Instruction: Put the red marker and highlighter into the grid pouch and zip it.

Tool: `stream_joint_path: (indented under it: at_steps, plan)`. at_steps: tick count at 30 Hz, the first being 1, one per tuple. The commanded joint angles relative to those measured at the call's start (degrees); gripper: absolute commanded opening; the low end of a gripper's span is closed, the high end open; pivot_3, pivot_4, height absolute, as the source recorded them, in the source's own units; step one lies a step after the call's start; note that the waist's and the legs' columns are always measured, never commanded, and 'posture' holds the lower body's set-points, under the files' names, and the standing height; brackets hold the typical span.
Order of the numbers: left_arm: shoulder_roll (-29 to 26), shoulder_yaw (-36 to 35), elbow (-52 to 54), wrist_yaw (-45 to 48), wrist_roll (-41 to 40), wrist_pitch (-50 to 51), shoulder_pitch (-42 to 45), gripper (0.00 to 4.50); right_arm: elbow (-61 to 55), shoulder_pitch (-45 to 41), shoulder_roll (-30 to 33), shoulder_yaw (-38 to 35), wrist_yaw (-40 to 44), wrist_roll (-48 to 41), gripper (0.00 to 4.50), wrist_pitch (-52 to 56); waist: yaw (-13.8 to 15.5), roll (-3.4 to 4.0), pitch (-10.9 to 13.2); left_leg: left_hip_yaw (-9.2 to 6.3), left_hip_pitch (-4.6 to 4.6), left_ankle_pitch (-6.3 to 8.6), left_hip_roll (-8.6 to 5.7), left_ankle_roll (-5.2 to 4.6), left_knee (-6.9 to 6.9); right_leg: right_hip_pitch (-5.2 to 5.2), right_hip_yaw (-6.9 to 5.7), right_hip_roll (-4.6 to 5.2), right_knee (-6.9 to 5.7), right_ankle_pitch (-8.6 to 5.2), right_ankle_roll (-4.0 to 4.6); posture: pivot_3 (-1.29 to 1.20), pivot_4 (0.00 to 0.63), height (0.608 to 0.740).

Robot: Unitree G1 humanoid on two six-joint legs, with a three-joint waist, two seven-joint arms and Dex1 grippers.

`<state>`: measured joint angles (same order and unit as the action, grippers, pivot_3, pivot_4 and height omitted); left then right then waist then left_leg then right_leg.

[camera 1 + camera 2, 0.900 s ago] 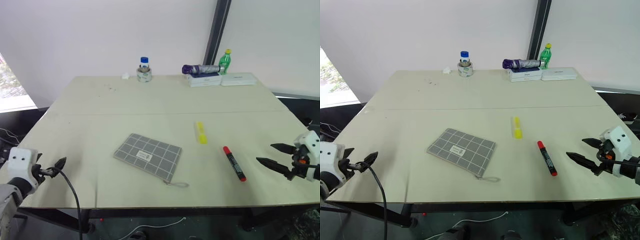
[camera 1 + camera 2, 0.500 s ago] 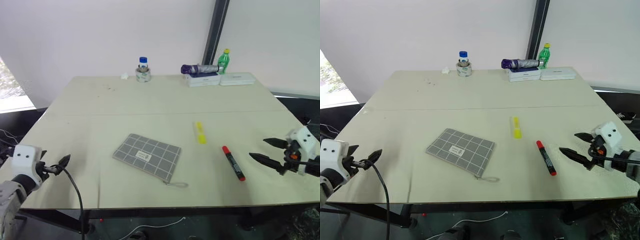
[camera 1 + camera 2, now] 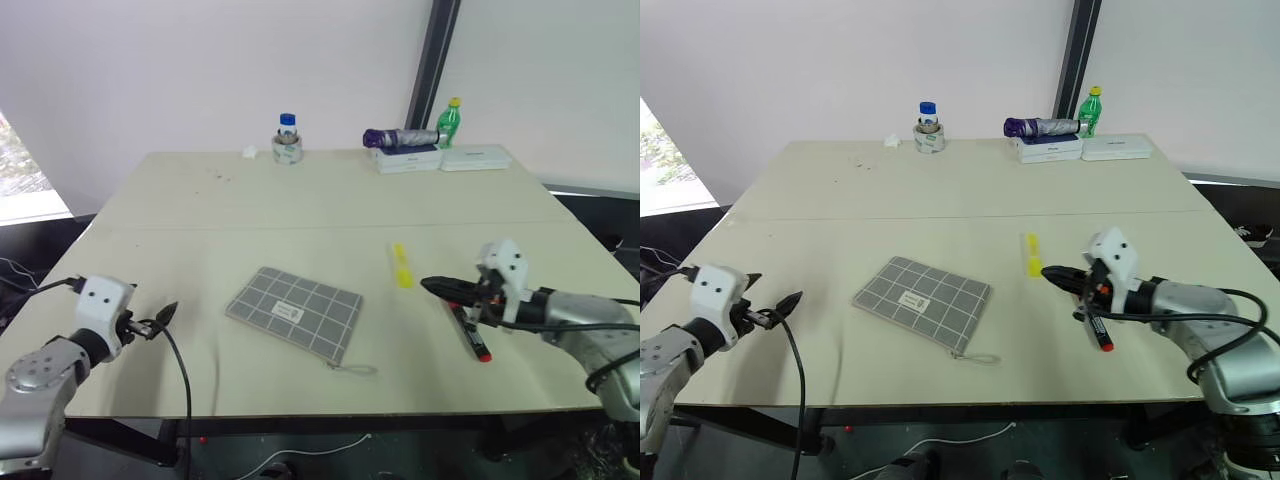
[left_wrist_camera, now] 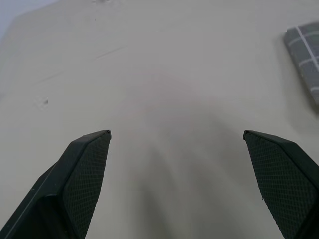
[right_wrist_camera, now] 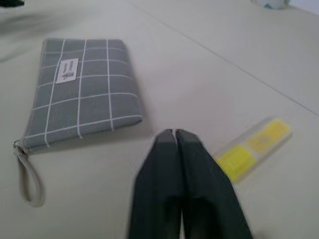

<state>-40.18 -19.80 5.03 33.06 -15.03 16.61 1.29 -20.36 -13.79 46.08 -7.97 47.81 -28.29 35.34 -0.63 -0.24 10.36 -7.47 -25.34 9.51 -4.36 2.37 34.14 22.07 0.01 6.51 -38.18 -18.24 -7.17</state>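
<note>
Pouch trouble looks likeliest: the grid pouch (image 3: 294, 312) lies zipped at mid-counter (image 3: 300, 200), while the right gripper (image 3: 432, 287), fingers pressed together, hovers over the red marker (image 3: 470, 330), near the highlighter (image 3: 401, 266). Closed fingers could knock either pen rolling. Left gripper (image 3: 165, 314) is spread wide by the left edge; far counter offers room.

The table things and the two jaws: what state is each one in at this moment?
grid pouch: flat on the table, not held, cord pull toward the near edge.
highlighter: lying loose beyond the pouch.
red marker: lying on the table, partly behind the right gripper.
left gripper: jaws wide open, empty.
right gripper: jaws shut, holding nothing.
</note>
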Motion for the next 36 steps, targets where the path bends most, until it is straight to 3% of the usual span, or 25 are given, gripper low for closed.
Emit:
stream_joint_path:
  at_steps: [1,10,21,28,36]
  plan:
    - [-2.5,2.0,-3.3,1.4,4.2,-5.9,1.5,4.5,-3.0,-0.9,-1.5,4.5,-4.3,3.4,0.03,1.6,0.0,0.0,0.0,0.0,0.0,0.0,0.0,0.0,-0.01,0.01,0.0,0.0,0.0,0.0,0.0,0.0,0.15,0.736]
    - [-7.9,11.6,-18.0,6.6,14.4,-23.9,9.4,4.5,-2.6,-3.3,-6.3,15.0,-12.1,10.8,0.03,7.2,0.0,0.0,0.0,-0.02,0.0,-0.01,-0.02,0.01,-0.01,0.06,-0.01,-0.06,-0.01,0.02,-0.02,0.0,0.15,0.736]
    - [-7.2,21.3,-35.0,11.5,21.2,-39.1,21.6,4.5,1.1,-9.5,-12.4,22.1,-16.6,16.1,0.03,13.4,-0.2,0.01,0.0,-0.03,0.01,-0.02,-0.04,0.01,-0.01,0.07,-0.02,-0.12,-0.19,0.08,-0.14,0.0,0.15,0.736]
    - [-5.8,24.2,-40.0,13.5,22.6,-44.3,25.4,4.5,2.9,-13.9,-14.7,24.6,-17.1,18.1,0.03,16.3,-0.1,0.02,0.0,-0.07,0.05,-0.04,-0.09,0.02,0.03,0.03,-0.04,-0.11,-0.29,0.12,-0.2,0.0,0.15,0.736]
    - [-3.3,25.8,-38.7,17.2,21.2,-45.6,25.7,4.5,7.5,-19.3,-16.1,27.8,-15.6,20.9,0.03,14.7,-0.2,0.04,-0.1,-0.08,0.07,-0.04,-0.12,0.02,0.04,0.02,-0.04,-0.11,-0.37,0.13,-0.23,0.0,0.15,0.736]
